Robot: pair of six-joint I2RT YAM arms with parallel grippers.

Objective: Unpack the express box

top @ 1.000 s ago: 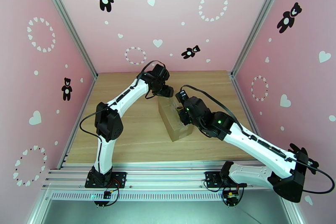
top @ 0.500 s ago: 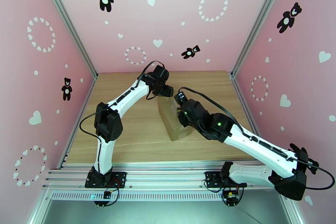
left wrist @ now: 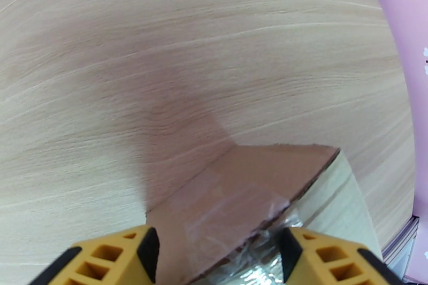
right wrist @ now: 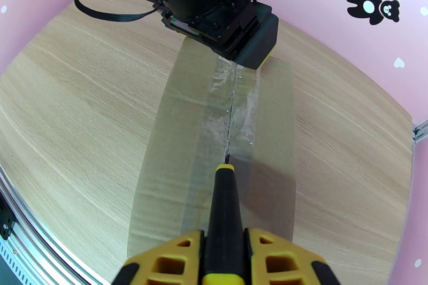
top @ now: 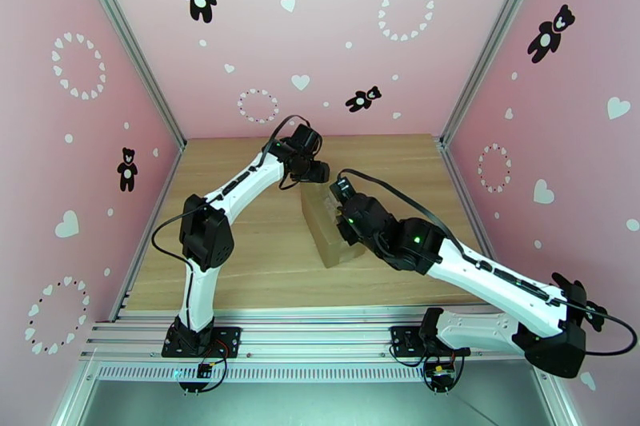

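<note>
Right hand [right wrist: 224, 246]: yellow fingers pressed together on a black-handled tool [right wrist: 225, 200], which they pinch so that it points straight out ahead of the hand. The tool's tip, ringed by a yellow band, sits on the taped seam of the express box [right wrist: 176, 136], partway along the box's length. From overhead, this hand [top: 344, 208] hangs over the right half of the box.

Left hand [left wrist: 219, 259]: fingers [left wrist: 120, 256] spread, with the far upper edge of the box between them. Whether the pads touch the cardboard cannot be told. From the right wrist, this hand [right wrist: 243, 40] stands over the far end of the box, on the seam line.

Express box [top: 322, 221]: brown corrugated carton lying flat on the worktop [top: 240, 260], seam face up, flaps lying flat. Its long axis runs far to near, with the near end swung slightly rightward.

Tape [right wrist: 214, 120]: a clear glossy strip along the long axis. Beyond the tool tip it is wrinkled, and a thin dark line follows the seam to the far end. The tape also folds over the far end face [left wrist: 214, 211].

Open room: bare wood on every side of the box. The widest stretch is left of the box, with more toward its near end. The right arm [top: 480, 264] crosses the ground right of the box.

Markings: pink wall panels [top: 320, 20] beyond the box, printed with black bears and white hearts.
</note>
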